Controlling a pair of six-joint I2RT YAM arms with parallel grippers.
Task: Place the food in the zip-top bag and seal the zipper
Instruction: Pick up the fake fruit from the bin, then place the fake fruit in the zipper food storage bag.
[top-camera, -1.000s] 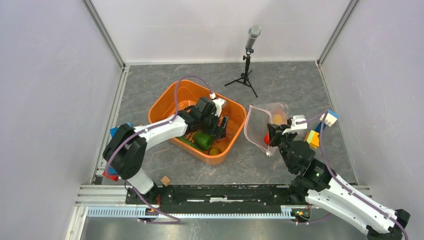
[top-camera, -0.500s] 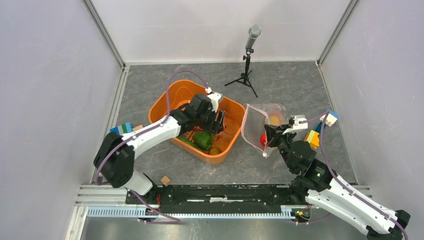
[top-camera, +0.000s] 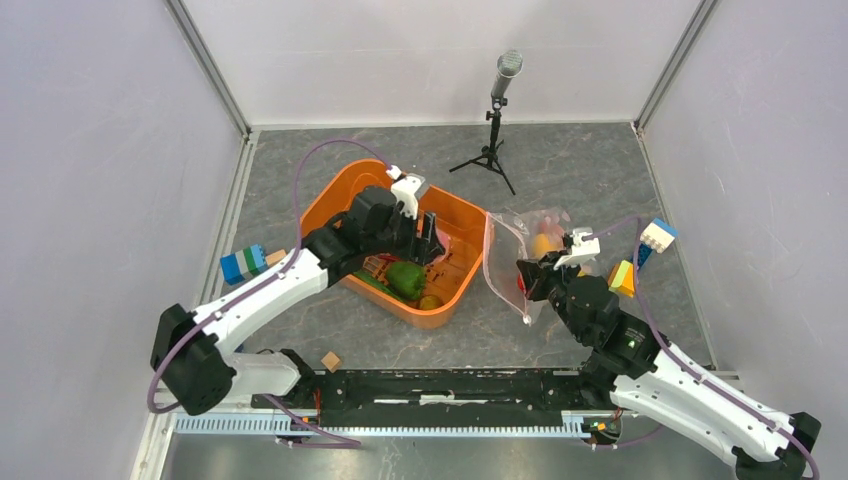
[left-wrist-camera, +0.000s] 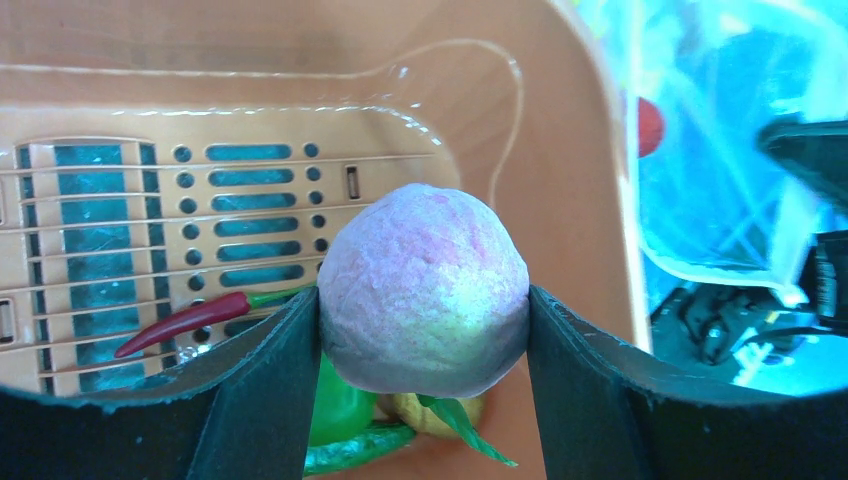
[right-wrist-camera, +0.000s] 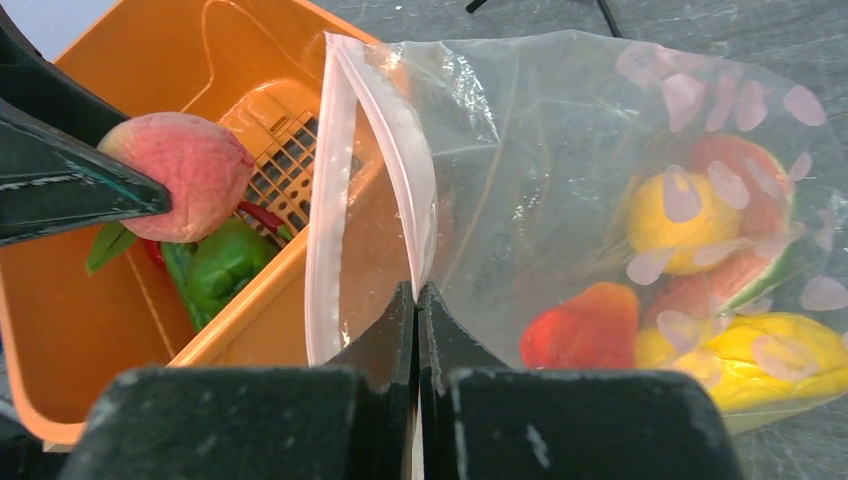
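My left gripper (top-camera: 428, 234) is shut on a pink toy peach (left-wrist-camera: 423, 290) with a green leaf and holds it above the orange basket (top-camera: 335, 195), near its right wall. The peach also shows in the right wrist view (right-wrist-camera: 180, 175). Below it in the basket lie a green bell pepper (top-camera: 405, 278), a red chili (left-wrist-camera: 185, 318), a cucumber (left-wrist-camera: 355, 445) and a yellow piece (top-camera: 430, 302). My right gripper (right-wrist-camera: 418, 292) is shut on the mouth edge of the clear dotted bag (right-wrist-camera: 560, 150), holding it open beside the basket. The zipper strip (right-wrist-camera: 330, 180) stands upright. Red and yellow food (right-wrist-camera: 590, 330) lies inside the bag.
A microphone on a small tripod (top-camera: 497, 110) stands at the back. Coloured blocks lie left of the basket (top-camera: 243, 263) and right of the bag (top-camera: 655, 235). A small wooden cube (top-camera: 331, 361) sits near the front rail. Walls close in both sides.
My left gripper has lifted the peach off the pile and drawn back and up in the basket. My right gripper has pulled the bag's mouth a little left, toward the basket.
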